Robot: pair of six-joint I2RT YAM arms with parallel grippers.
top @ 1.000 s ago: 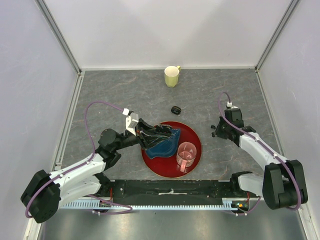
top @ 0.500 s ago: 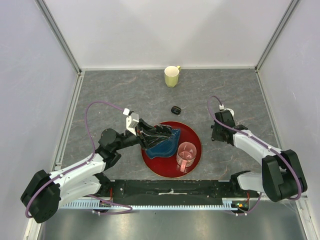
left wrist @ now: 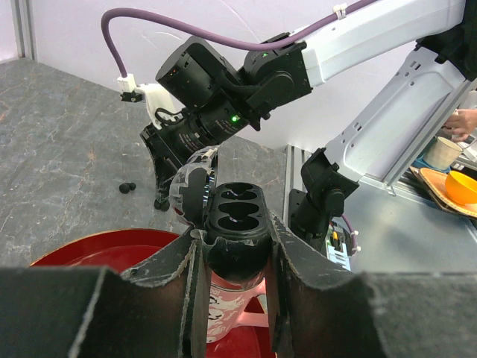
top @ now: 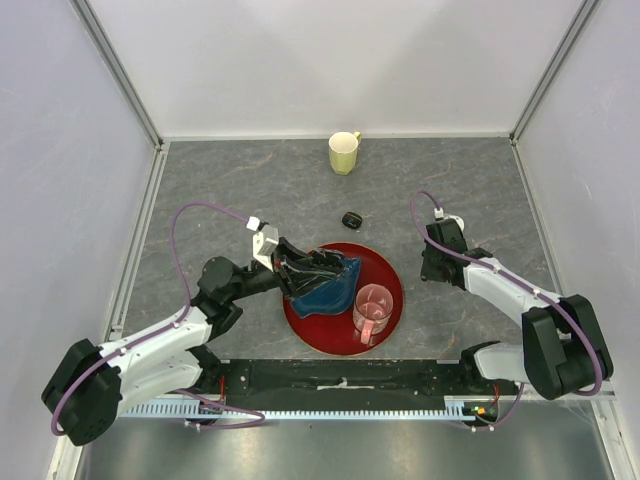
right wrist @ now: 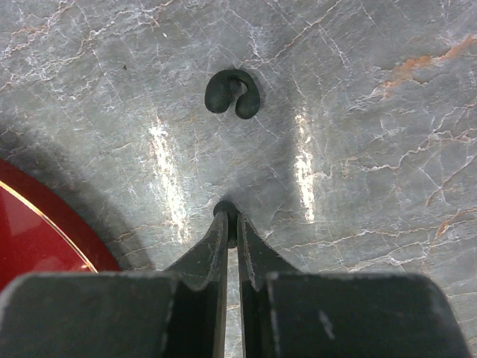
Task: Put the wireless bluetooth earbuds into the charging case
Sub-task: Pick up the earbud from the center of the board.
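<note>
- Black plastic makes up the charging case point(left wrist: 237, 200), which is clamped between the closed fingers of the left gripper point(left wrist: 235, 230) above the red plate point(left wrist: 89, 250).
- The case is held with its open face turned up toward the wrist camera. Its two hollow wells are set one behind the other, across the line running from one finger to the other.
- Its lid point(left wrist: 190, 190) is swung open at the left side of the case in that view and stands tilted beside the wells.
- The right gripper point(right wrist: 229, 222) is set tip-down on the counter point(right wrist: 358, 149), with its fingers almost together at one small black earbud point(right wrist: 226, 211). Most of that earbud is hidden, so the way its stem points cannot be told.
- A loose earbud lies on the counter just beyond those tips, apart from them. It is seen as an arch of two rounded lobes, with the open side facing the gripper.
- From above, the right gripper is placed just off the plate's right rim. A pink cup point(top: 373, 310) stands on the plate, a second black case point(top: 351, 219) lies closed on the counter behind it, and a yellow mug point(top: 344, 152) stands farther back.
</note>
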